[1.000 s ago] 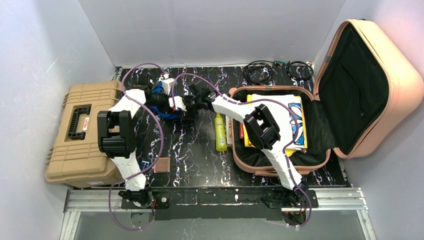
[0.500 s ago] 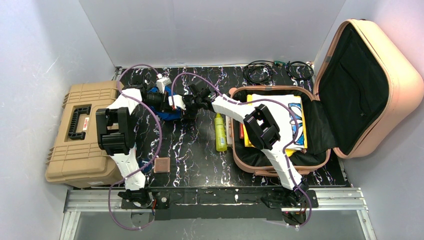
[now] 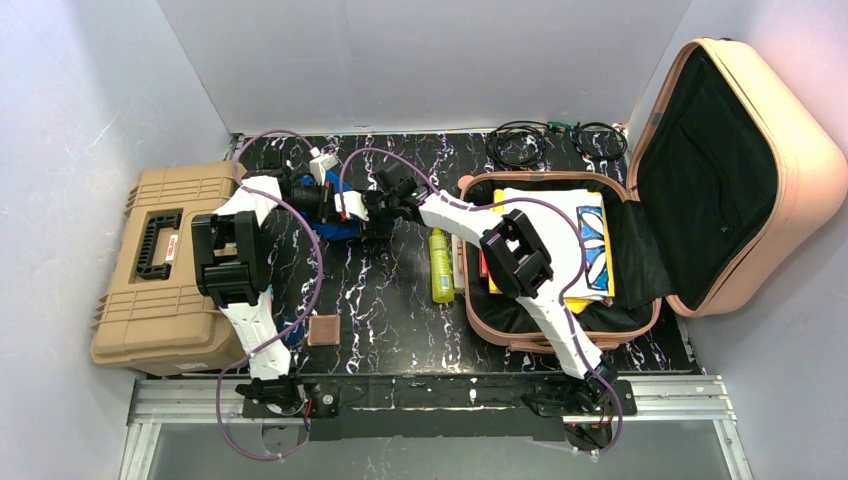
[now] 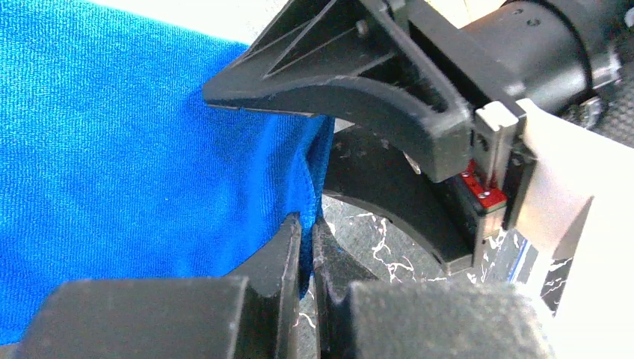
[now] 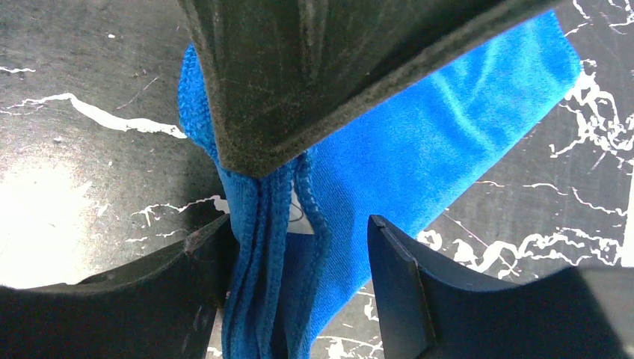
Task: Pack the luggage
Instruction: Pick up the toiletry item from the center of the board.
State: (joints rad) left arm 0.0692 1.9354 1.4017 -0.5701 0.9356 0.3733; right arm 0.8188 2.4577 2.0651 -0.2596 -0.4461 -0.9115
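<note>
Left tool (image 4: 305, 224) farther back with blue cloth (image 4: 134, 149)

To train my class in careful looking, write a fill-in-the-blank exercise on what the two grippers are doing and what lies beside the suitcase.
1. The left gripper is shut on a ___ cloth.
2. The right gripper has its jaws ___, one on each side of the cloth's hem.
3. The bottle lying beside the suitcase is ___.

Missing words: blue; open; yellow.
</note>
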